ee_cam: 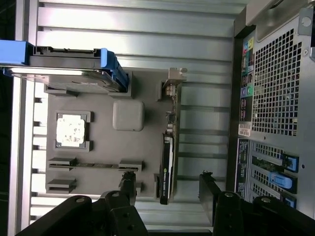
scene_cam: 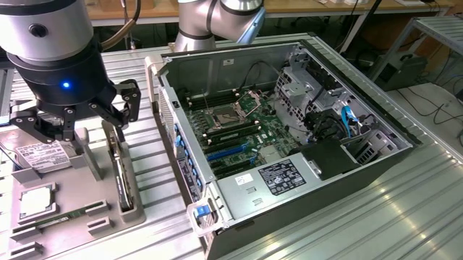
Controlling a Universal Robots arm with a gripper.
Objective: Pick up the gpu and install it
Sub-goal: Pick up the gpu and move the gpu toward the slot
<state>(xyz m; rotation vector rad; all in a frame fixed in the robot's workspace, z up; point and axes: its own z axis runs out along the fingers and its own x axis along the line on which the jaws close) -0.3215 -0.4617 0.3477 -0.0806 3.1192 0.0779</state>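
Gripper (ee_cam: 167,189): jaws spread wide, holding nothing | gpu (ee_cam: 167,157): standing on edge in grey fixture tray (ee_cam: 98,147), below the jaws, lined up with their gap | open computer case (scene_cam: 289,135): beside the jaws

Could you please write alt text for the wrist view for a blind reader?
The open gripper hangs over the gpu, standing on edge in a grey tray with a hard drive and processor, next to a computer case.
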